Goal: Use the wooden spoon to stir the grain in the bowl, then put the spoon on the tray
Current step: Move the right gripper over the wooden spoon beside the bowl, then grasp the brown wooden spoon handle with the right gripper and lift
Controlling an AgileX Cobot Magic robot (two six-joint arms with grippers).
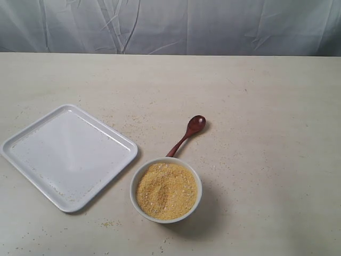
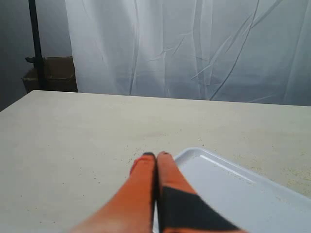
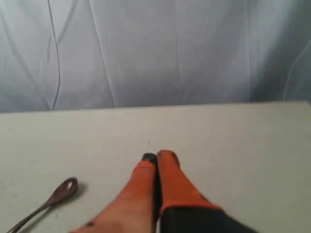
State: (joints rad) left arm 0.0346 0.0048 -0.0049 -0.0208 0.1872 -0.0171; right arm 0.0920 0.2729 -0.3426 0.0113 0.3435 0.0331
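A small white bowl [image 1: 166,190] stands near the table's front middle, filled with golden-yellow grain [image 1: 166,191]. The dark wooden spoon [image 1: 187,134] lies on the table just behind the bowl, its handle end at the bowl's rim and its oval head pointing away to the right. The white tray [image 1: 68,156] lies empty left of the bowl. Neither gripper shows in the exterior view. My left gripper [image 2: 156,156] is shut with nothing in it, beside a corner of the tray [image 2: 233,194]. My right gripper [image 3: 156,157] is shut and holds nothing, with the spoon [image 3: 53,198] off to one side.
Stray grain specks dot the beige table [image 1: 266,106] around the bowl and tray. A white curtain [image 1: 170,26] hangs behind the far edge. A cardboard box [image 2: 51,73] and a dark pole [image 2: 34,43] stand beyond the table in the left wrist view.
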